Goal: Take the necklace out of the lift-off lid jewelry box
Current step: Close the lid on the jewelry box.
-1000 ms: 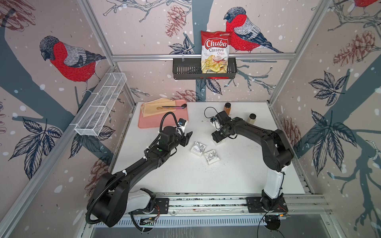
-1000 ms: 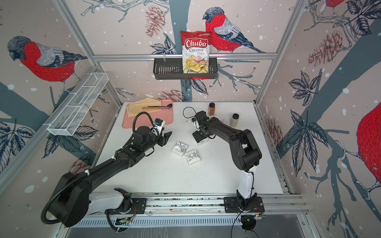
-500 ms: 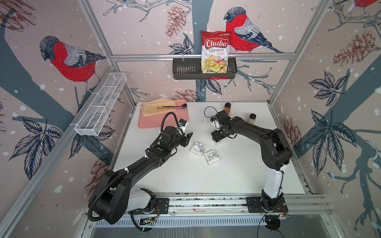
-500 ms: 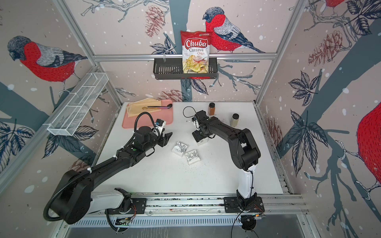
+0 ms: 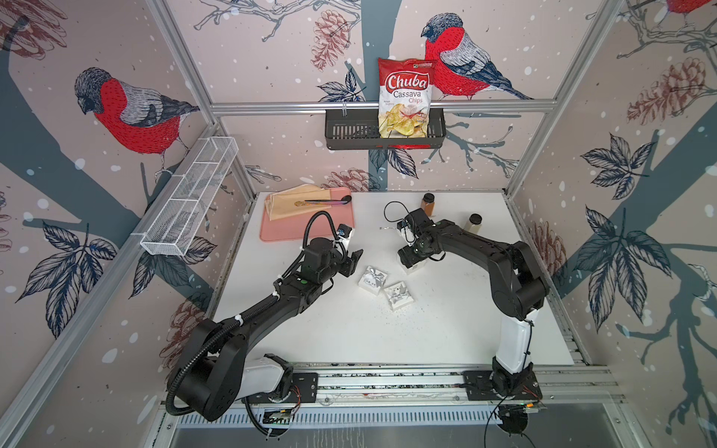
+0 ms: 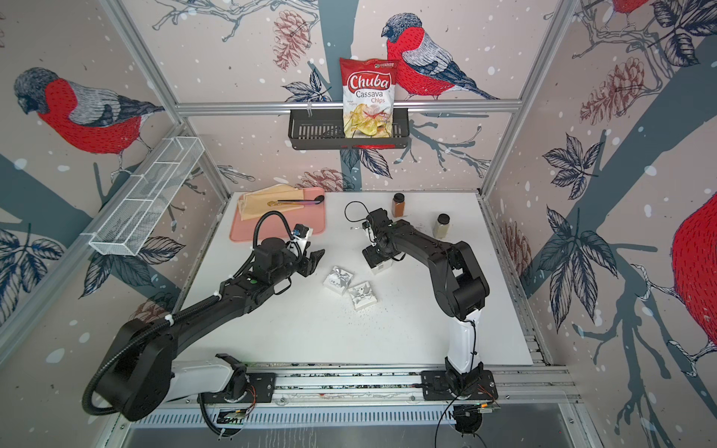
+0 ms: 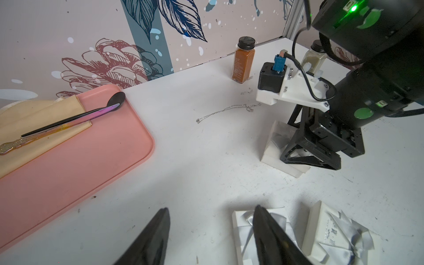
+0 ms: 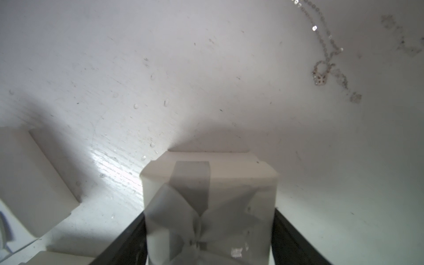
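My right claw (image 8: 210,243) is clamped across the ribboned jewelry box (image 8: 206,179), probably to steady it on the table (image 7: 206,172). My left claw (image 7: 211,236) hangs apart beside two more white box pieces (image 7: 321,229). The necklace (image 7: 229,110) already lies loose on the table, outside every box.

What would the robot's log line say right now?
left gripper: open, empty | right gripper: shut on ribboned box | necklace: out, lying on table

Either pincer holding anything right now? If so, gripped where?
Right pincer clamps the ribboned white box by two opposite side walls. Left pincer is open and empty.
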Tool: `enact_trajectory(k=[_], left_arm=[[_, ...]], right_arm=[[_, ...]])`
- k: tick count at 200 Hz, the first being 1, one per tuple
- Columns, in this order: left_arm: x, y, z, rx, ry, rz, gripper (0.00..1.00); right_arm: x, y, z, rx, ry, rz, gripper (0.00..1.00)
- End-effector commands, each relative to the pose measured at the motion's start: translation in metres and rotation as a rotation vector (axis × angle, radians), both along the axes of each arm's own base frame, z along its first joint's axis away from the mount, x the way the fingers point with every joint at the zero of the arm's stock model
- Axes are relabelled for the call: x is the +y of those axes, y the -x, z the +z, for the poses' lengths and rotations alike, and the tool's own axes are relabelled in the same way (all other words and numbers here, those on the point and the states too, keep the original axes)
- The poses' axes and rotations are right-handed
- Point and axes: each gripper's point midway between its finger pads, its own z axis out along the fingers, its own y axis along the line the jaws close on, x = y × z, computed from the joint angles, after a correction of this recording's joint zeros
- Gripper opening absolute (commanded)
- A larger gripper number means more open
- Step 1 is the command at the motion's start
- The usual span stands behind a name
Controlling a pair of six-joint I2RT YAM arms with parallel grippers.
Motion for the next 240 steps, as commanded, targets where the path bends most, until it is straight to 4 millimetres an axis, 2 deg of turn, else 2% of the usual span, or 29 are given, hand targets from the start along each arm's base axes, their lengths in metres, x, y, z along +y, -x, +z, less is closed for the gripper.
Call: enact_trajectory(k=[1, 49, 82, 168, 240], left_arm=[[-0.003, -0.002, 0.007, -0.018, 0.018, -0.011, 0.62], [-0.006, -0.003, 0.008, -0.014, 0.025, -0.019, 0.62], [-0.007, -0.004, 0.010, -0.015, 0.029, -0.024, 0.62], [-0.009, -0.006, 0.009, -0.011, 0.028, -0.028, 0.62], [-0.008, -0.006, 0.005, -0.006, 0.016, -0.022, 0.62]], right_arm=[[-0.001, 0.001, 0.003, -0.001, -0.007, -0.009, 0.79], [0.000, -0.001, 0.023, -0.032, -0.064, -0.005, 0.80], [0.001, -0.001, 0.034, -0.029, -0.126, -0.008, 0.75], [0.001, 0.002, 0.012, 0.034, -0.114, -0.028, 0.59], [-0.011, 0.000, -0.006, 0.048, -0.028, -0.068, 0.56]])
